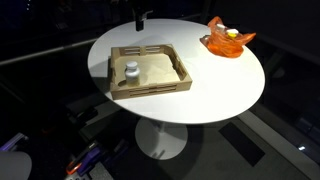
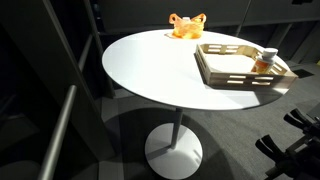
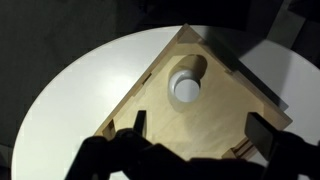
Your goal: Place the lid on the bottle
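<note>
Inside the wooden tray (image 1: 150,88) on the surface (image 1: 225,80), the lid (image 3: 186,88) appears already seated on the bottle (image 2: 266,66), so the end effector (image 3: 198,125), spread and empty above, should lift clear vertically without brushing it.

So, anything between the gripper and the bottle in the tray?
Nothing visible. The open gripper hangs above the wooden tray; the bottle stands alone near its corner. The orange bag sits well aside.
</note>
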Controlling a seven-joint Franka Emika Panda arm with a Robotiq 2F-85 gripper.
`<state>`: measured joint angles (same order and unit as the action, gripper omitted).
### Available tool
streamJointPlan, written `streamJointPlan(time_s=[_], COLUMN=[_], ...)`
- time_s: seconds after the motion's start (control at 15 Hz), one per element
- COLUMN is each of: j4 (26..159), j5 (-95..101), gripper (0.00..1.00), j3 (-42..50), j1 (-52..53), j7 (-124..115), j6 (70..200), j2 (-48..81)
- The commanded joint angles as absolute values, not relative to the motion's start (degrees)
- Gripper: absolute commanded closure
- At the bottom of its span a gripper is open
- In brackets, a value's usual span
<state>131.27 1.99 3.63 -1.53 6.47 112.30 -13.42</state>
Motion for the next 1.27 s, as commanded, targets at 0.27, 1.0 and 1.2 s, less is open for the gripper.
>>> streamJointPlan(time_s=[0.27, 1.0, 1.2], j4=[130.5, 130.6, 130.6], j5=[1.7, 1.7, 1.7], gripper=[0.00, 0.00, 0.00], j3=[3.6, 3.6, 3.6], j1=[-1.8, -1.8, -1.8], j7=[6.5, 6.5, 6.5], j6=[111.8, 111.8, 111.8], j2=[-13.5, -13.4, -13.4])
